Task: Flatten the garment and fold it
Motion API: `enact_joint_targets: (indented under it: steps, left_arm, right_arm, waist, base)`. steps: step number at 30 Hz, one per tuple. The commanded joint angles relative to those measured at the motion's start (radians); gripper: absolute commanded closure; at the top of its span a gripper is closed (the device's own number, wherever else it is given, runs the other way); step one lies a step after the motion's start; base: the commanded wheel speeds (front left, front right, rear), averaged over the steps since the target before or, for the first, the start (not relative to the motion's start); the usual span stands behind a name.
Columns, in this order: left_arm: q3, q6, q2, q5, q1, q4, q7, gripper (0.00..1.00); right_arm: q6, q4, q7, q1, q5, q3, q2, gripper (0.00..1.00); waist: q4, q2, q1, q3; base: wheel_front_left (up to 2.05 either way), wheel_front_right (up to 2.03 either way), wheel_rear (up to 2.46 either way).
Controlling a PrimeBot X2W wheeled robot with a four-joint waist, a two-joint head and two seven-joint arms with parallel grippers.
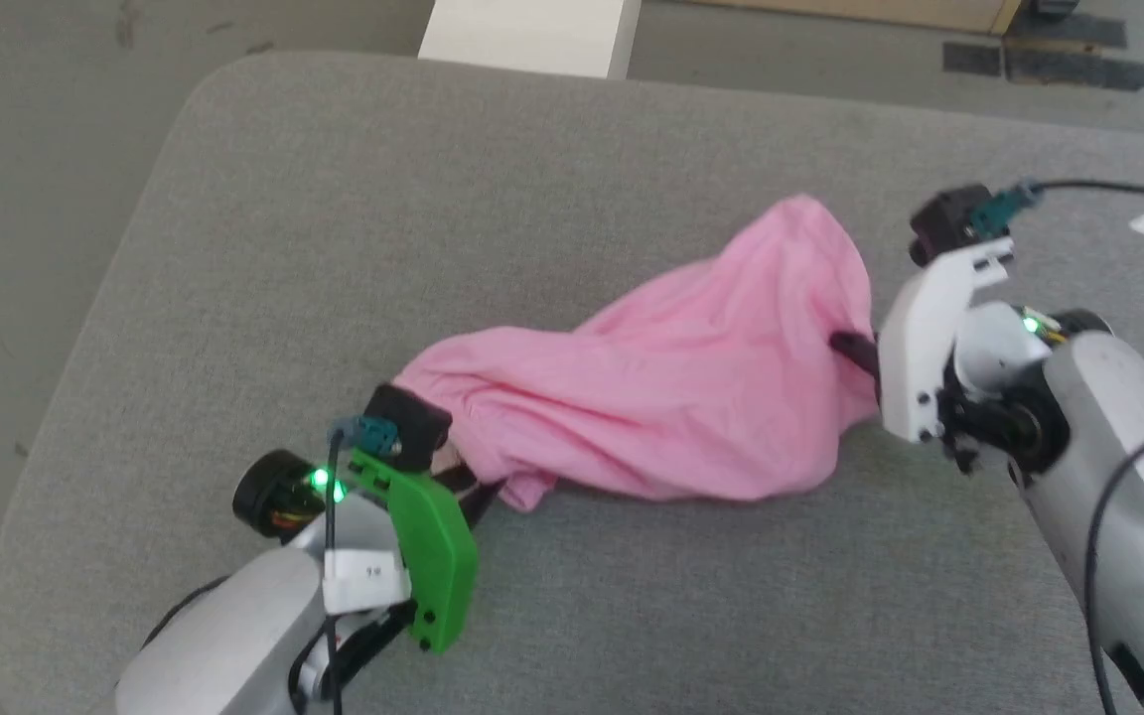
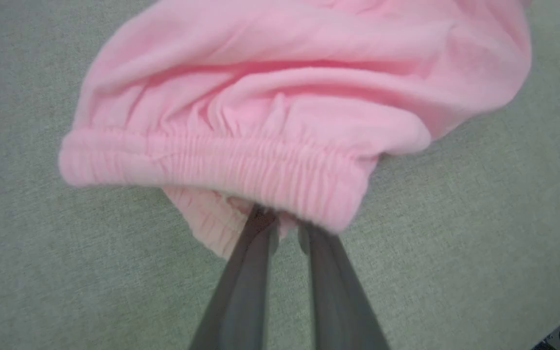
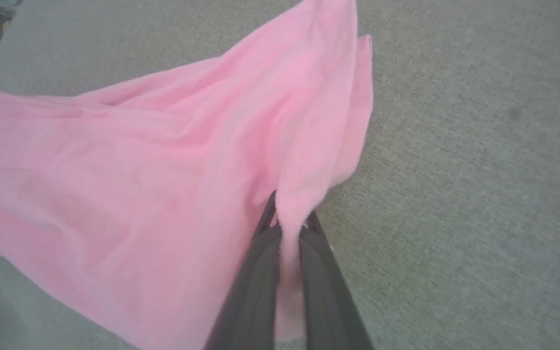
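Observation:
The garment (image 1: 671, 397) is light pink, bunched in a long heap across the grey surface. My left gripper (image 1: 478, 489) pinches its near-left end; in the left wrist view the two dark fingers (image 2: 255, 262) close on the gathered elastic band of the garment (image 2: 260, 165). My right gripper (image 1: 855, 350) grips the garment's right end. In the right wrist view its fingers (image 3: 260, 272) are shut on a stitched hem of the garment (image 3: 163, 184), which rises in a ridge away from them.
The grey padded surface (image 1: 582, 179) spreads wide around the garment, with its rounded corner at the far left. A white block (image 1: 530, 35) stands beyond the far edge. Floor shows to the left and behind.

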Motion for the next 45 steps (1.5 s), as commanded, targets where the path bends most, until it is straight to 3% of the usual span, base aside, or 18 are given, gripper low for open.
enact_joint_targets:
  steps: [1, 8, 12, 16, 22, 23, 24, 25, 26, 30, 37, 41, 45]
  left_arm:
    - [-0.002, 0.009, 0.018, -0.008, 0.019, -0.017, 0.006, 1.00]
    - [-0.016, 0.038, 0.091, -0.031, 0.113, -0.135, 0.047, 1.00]
    - [-0.034, 0.049, 0.110, -0.056, 0.173, -0.176, 0.068, 1.00]
    - [-0.043, 0.065, 0.121, -0.079, 0.221, -0.181, 0.078, 1.00]
    - [-0.032, 0.081, 0.125, -0.106, 0.253, -0.141, 0.067, 1.00]
    - [-0.028, 0.083, 0.122, -0.109, 0.254, -0.132, 0.060, 1.00]
    - [-0.024, 0.087, 0.118, -0.114, 0.255, -0.123, 0.057, 0.80]
    - [-0.024, 0.087, 0.114, -0.121, 0.258, -0.114, 0.058, 0.09]
    - [-0.019, 0.090, 0.109, -0.127, 0.261, -0.106, 0.051, 0.00]
    - [0.024, 0.129, 0.087, -0.137, 0.278, -0.092, -0.019, 0.00]
    - [0.100, 0.206, 0.072, -0.138, 0.326, -0.131, -0.148, 0.00]
    - [0.139, 0.257, 0.077, -0.108, 0.341, -0.157, -0.221, 0.00]
    - [0.183, 0.307, 0.074, -0.047, 0.337, -0.177, -0.337, 0.00]
  right_arm:
    - [-0.001, -0.023, -0.006, 0.042, 0.014, 0.001, -0.021, 1.00]
    - [-0.001, -0.207, -0.020, 0.279, 0.045, -0.073, -0.095, 1.00]
    - [-0.001, -0.315, -0.009, 0.454, 0.016, -0.152, -0.088, 1.00]
    - [-0.001, -0.420, 0.012, 0.624, -0.031, -0.242, -0.039, 1.00]
    - [-0.001, -0.524, 0.039, 0.818, -0.112, -0.352, 0.089, 1.00]
    - [-0.001, -0.534, 0.037, 0.841, -0.128, -0.370, 0.112, 0.93]
    - [-0.001, -0.538, 0.039, 0.858, -0.140, -0.382, 0.131, 0.68]
    - [-0.001, -0.543, 0.040, 0.873, -0.148, -0.392, 0.149, 0.18]
    - [-0.001, -0.552, 0.030, 0.886, -0.157, -0.404, 0.169, 0.00]
    - [-0.001, -0.592, -0.035, 0.917, -0.182, -0.433, 0.210, 0.00]
    - [-0.001, -0.658, -0.287, 0.916, -0.276, -0.514, 0.245, 0.00]
    - [-0.001, -0.674, -0.411, 0.901, -0.334, -0.556, 0.250, 0.00]
    - [-0.001, -0.681, -0.462, 0.904, -0.362, -0.581, 0.251, 0.00]
  waist:
    - [-0.027, 0.0072, 0.0000, -0.050]
    - [-0.079, 0.0072, 0.0000, -0.113]
    - [-0.121, 0.0072, 0.0000, -0.131]
    - [-0.164, 0.0072, 0.0000, -0.133]
    - [-0.198, 0.0072, 0.0000, -0.121]
    - [-0.200, 0.0072, 0.0000, -0.118]
    - [-0.200, 0.0072, 0.0000, -0.116]
    - [-0.200, 0.0072, 0.0000, -0.115]
    - [-0.200, 0.0072, 0.0000, -0.113]
    - [-0.196, 0.0072, 0.0000, -0.115]
    - [-0.171, 0.0072, 0.0000, -0.139]
    - [-0.158, 0.0072, 0.0000, -0.165]
    - [-0.143, 0.0072, 0.0000, -0.189]
  base:
    - [0.00, 0.00, 0.00]
    - [0.00, 0.00, 0.00]
    - [0.00, 0.00, 0.00]
    - [0.00, 0.00, 0.00]
    - [0.00, 0.00, 0.00]
    - [0.00, 0.00, 0.00]
    - [0.00, 0.00, 0.00]
    - [0.00, 0.00, 0.00]
    - [0.00, 0.00, 0.00]
    - [0.00, 0.00, 0.00]
    - [0.00, 0.00, 0.00]
    - [0.00, 0.00, 0.00]
    - [0.00, 0.00, 0.00]
